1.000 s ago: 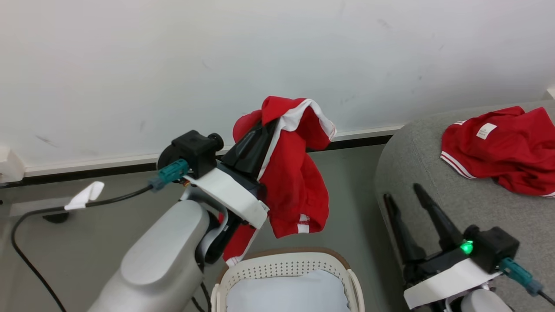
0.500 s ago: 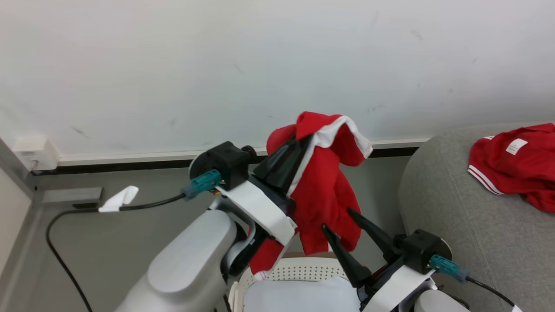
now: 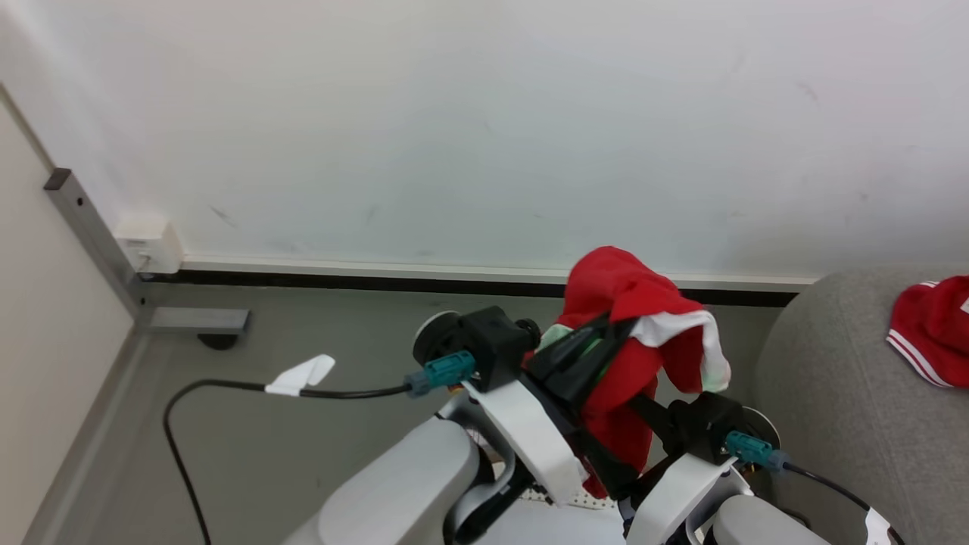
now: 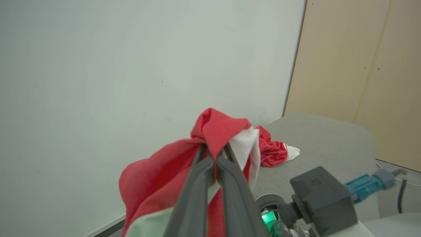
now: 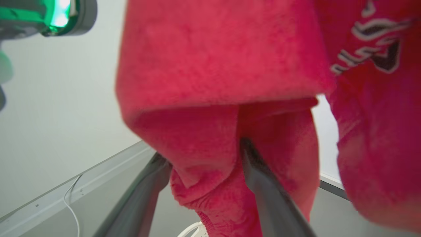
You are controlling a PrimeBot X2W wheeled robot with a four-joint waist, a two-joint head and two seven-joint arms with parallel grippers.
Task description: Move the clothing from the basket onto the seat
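Change: right pincer (image 5: 202, 154) has been moving sideways from beside the light grey fabric sofa (image 3: 833, 393) and is now sitting under the red garment with white trim (image 3: 628, 303). The head camera has been turning left, so the room's shift in that view is no move of the things.
Wall: white painted wall (image 3: 484, 113) is filling the background, with a dark skirting strip running along its foot.
Floor: grey floor (image 3: 303, 431) is stretching from the skirting towards the robot.
Seat: sofa is standing at the right of the head view and is carrying one garment.
Basket: cream-white perforated plastic basket (image 3: 564, 499) is showing as a sliver low in the head view, under the hanging garment.
Held garment: red garment with white trim is hanging in the air above the basket, left of the sofa and not touching it.
Second garment: second red garment with white stripes (image 3: 931, 333) is lying crumpled on the sofa.
Left pincer (image 4: 213, 156): its fingers are pressing almost together, clamping a fold of the held garment at their tips.
Right pincer: its fingers are standing wide apart and pointing level, with the red cloth drooping between them and nothing being squeezed.
Cable: black cable with a white tag (image 3: 303, 373) is trailing across the floor to the left wrist's teal plug.
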